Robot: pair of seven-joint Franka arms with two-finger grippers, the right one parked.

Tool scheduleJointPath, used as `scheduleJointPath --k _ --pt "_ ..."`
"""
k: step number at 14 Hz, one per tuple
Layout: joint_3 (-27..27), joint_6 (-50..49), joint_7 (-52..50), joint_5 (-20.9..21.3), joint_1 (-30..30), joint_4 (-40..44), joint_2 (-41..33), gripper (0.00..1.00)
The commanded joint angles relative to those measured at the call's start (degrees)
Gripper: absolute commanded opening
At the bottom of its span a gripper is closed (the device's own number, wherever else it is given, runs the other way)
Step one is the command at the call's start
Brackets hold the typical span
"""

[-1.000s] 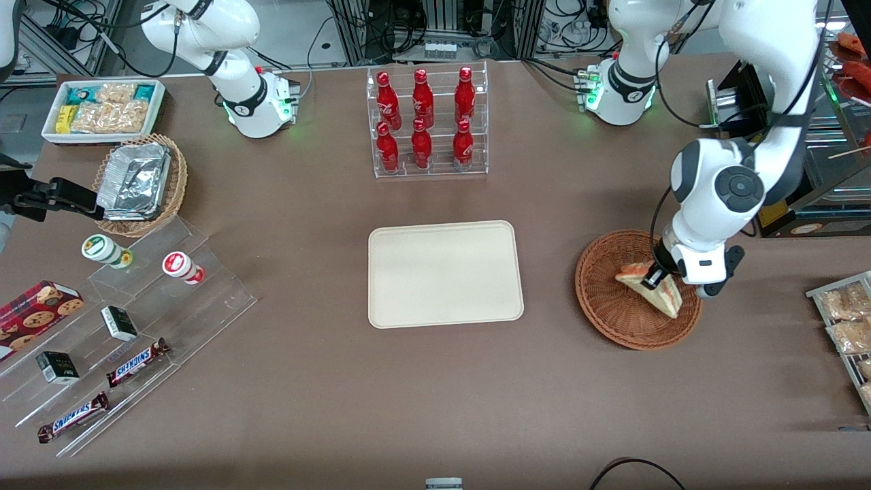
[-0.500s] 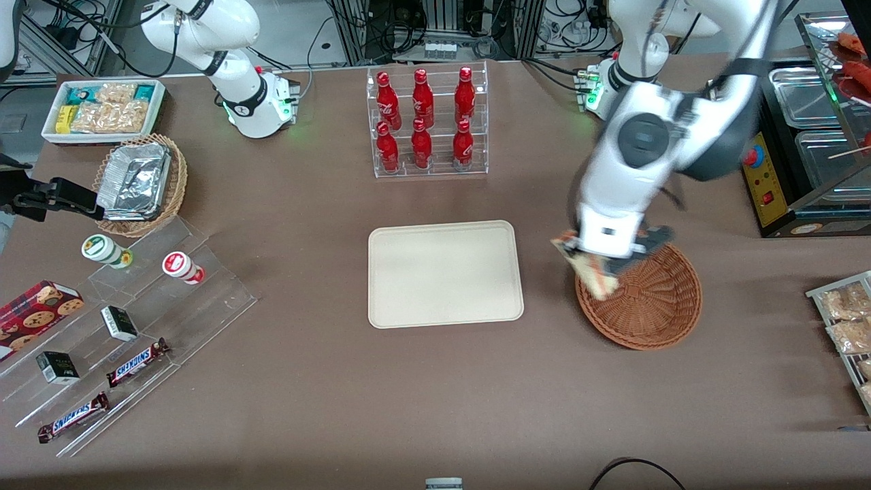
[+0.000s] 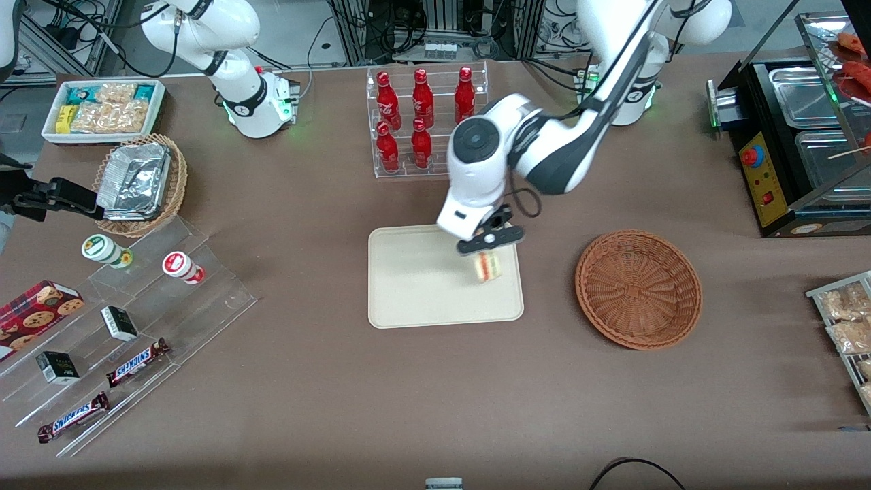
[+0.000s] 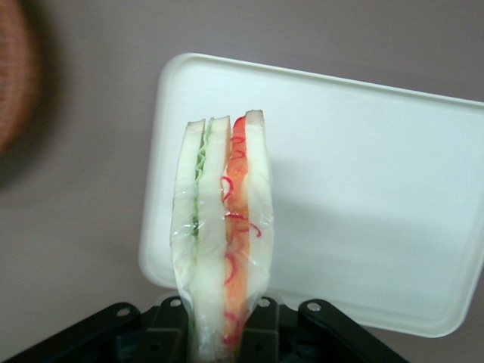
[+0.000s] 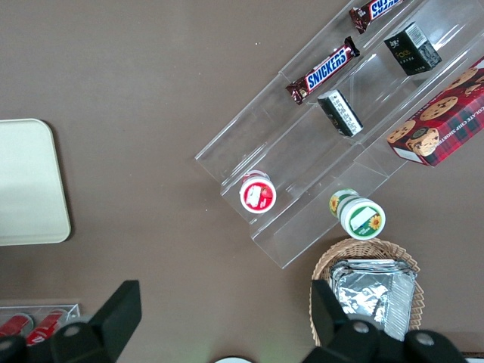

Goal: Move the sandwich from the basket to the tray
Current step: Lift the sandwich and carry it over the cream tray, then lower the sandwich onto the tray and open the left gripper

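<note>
- Moved since a second ago: then down in the wicker basket (image 3: pixel 638 289) around the sandwich (image 3: pixel 488 266), now clear of it and carried over to the cream tray (image 3: pixel 415 286), wedge along with it; basket left bare.
- Claw (image 3: pixel 487 253) clenched on the sandwich, gripping the wrapped wedge at one end, a finger pressed to each bread face, as seen from the wrist camera.
- Sandwich hanging below the claw, apparently above the tray and not resting on it, over the part of the tray nearest the basket and near the rim there.
- Long axis of the wedge running straight out from the fingers toward the tray surface; filling edge, orange-red and green, turned to the wrist camera (image 4: pixel 224 227).
- Relation that matters for the coming move: tray directly beneath the held wedge, so a plain descent looks enough, with no more sideways travel needed; a small shift toward the tray's middle would give more margin from the rim.
- Likely risk: wedge set down on its narrow end and tipping once freed; lowering until the wrap touches before letting go seems wise.
- Rack of red bottles (image 3: pixel 425 122) farther from the front camera than the tray, well apart from the load.
</note>
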Motion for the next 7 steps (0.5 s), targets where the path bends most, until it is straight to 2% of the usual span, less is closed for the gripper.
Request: scheduleJointPath --k 1,4,7 --pt "0.88 3.52 0.1 0.85 -3.18 6.33 7.82 0.0" --pt "0.88 11.43 2.03 3.03 -3.63 6.34 12.14 0.0" --pt "0.88 12.16 1.77 4.63 -5.73 6.34 15.13 0.0"
